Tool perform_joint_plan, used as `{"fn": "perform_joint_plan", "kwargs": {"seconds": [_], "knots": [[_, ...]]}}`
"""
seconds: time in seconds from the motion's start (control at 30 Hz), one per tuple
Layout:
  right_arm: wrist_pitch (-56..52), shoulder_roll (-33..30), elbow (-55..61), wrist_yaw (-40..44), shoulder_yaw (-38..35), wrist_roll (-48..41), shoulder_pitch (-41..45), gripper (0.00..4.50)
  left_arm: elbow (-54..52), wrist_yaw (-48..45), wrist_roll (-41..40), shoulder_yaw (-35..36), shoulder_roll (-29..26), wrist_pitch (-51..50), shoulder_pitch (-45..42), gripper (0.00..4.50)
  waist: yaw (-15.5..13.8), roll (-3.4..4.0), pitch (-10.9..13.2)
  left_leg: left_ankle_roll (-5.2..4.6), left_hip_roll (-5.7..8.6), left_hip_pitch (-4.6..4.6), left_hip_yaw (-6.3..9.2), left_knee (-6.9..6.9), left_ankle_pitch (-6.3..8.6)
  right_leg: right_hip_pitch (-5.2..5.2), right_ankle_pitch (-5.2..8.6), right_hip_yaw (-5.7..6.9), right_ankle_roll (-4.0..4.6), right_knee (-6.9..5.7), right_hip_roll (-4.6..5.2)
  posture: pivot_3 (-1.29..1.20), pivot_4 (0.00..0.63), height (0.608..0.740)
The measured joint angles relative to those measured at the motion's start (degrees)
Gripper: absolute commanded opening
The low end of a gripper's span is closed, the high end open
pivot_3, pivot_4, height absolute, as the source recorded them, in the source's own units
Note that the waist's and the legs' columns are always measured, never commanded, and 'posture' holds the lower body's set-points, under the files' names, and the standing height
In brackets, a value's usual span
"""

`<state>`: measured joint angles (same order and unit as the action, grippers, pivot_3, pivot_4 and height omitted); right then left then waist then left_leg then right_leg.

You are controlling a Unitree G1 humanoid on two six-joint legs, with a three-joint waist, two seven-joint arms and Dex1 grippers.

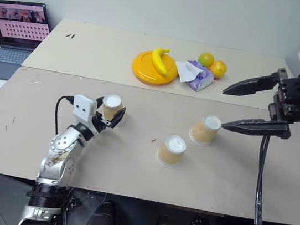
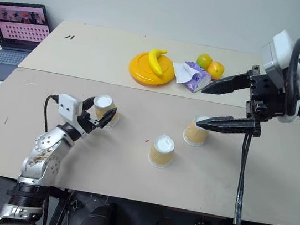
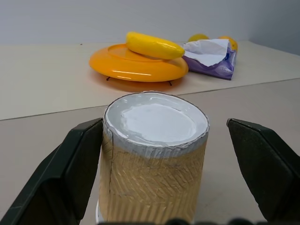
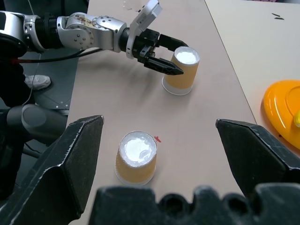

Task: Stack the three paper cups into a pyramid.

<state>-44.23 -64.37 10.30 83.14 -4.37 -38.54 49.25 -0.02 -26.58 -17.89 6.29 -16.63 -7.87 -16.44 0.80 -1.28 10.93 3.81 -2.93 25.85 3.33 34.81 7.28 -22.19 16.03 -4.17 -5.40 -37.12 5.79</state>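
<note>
Three paper cups stand upside down on the beige table (image 1: 35, 130), tan sides and white ends up. My left gripper (image 1: 110, 112) is open around the left cup (image 1: 111, 107). In the left wrist view that cup (image 3: 154, 140) sits between the fingers, one finger (image 3: 70, 164) close against its side and the other a gap away. The middle cup (image 1: 172, 150) and the right cup (image 1: 205, 130) stand free. My right gripper (image 1: 224, 107) hangs open in the air beside the right cup with nothing in it. Its wrist view looks down on the middle cup (image 4: 136, 157).
On the far table sit an orange plate (image 1: 145, 70) with a banana (image 1: 159, 59), a purple tissue packet (image 1: 197, 76) and two round fruits (image 1: 206, 59). A laptop (image 1: 16, 32) stands open at the far left. A seam runs between the two tables.
</note>
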Motion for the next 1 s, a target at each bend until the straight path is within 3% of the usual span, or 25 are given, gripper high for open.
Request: {"fn": "perform_joint_plan", "kwargs": {"seconds": [0.03, 0.07, 0.17, 0.4, 0.77, 1.0], "knots": [[-0.15, -0.12, 0.21, -0.11, -0.25, -0.12, -0.24, 4.50, 0.40, -0.06, 0.04, -0.07, 0.01, 0.26, -0.23, 4.43, 0.01, 0.00, 0.00, 0.00, 0.00, 0.00, 0.00, 0.00, 0.00, 0.00, 0.00, 0.00, 0.00, -0.01, 0.00, 0.00, 0.150, 0.732], [-0.31, -0.29, 0.45, -0.37, -0.54, -0.47, -0.42, 4.50, 0.91, -0.18, 0.06, -0.11, 0.02, 0.52, -0.54, 3.92, 0.00, 0.00, 0.00, 0.00, 0.00, 0.00, 0.00, 0.00, 0.00, 0.00, 0.00, 0.00, 0.00, -0.01, 0.00, 0.00, 0.150, 0.732], [-0.79, -0.79, 0.82, -1.40, -0.98, -1.03, -0.52, 4.50, 2.67, -0.45, 0.11, -0.17, 0.11, 1.52, -1.75, 3.05, -0.03, 0.00, 0.00, 0.00, 0.00, 0.00, 0.00, 0.02, 0.00, 0.02, 0.00, 0.00, 0.00, 0.00, 0.00, 0.00, 0.150, 0.732], [-1.29, -0.91, 1.66, -2.35, -1.18, -1.16, -1.92, 4.50, 2.32, -1.75, 0.00, -0.87, -0.55, 1.22, -1.95, 3.05, -0.04, 0.00, 0.00, 0.00, 0.00, 0.00, 0.00, 0.01, 0.00, 0.01, 0.00, 0.00, 0.00, 0.00, 0.00, 0.00, 0.150, 0.732], [-1.07, 0.21, 1.61, -4.32, -1.27, -1.13, -3.24, 4.50, -15.41, -19.83, -8.64, -2.36, -15.21, -7.35, 10.65, 3.05, -0.03, 0.03, -0.01, 0.01, -0.03, -0.01, -0.03, -0.02, 0.00, -0.02, 0.02, 0.00, 0.03, 0.01, 0.00, 0.00, 0.150, 0.732], [-0.96, 0.99, 2.40, -5.81, -1.45, -1.56, -5.04, 4.50, -14.39, -25.98, -8.10, -6.49, -16.94, -6.89, 7.38, 3.05, -0.09, 0.03, -0.01, 0.01, -0.03, 0.00, -0.03, -0.03, 0.00, -0.03, 0.02, -0.01, 0.03, 0.01, 0.00, 0.00, 0.150, 0.732]]}}
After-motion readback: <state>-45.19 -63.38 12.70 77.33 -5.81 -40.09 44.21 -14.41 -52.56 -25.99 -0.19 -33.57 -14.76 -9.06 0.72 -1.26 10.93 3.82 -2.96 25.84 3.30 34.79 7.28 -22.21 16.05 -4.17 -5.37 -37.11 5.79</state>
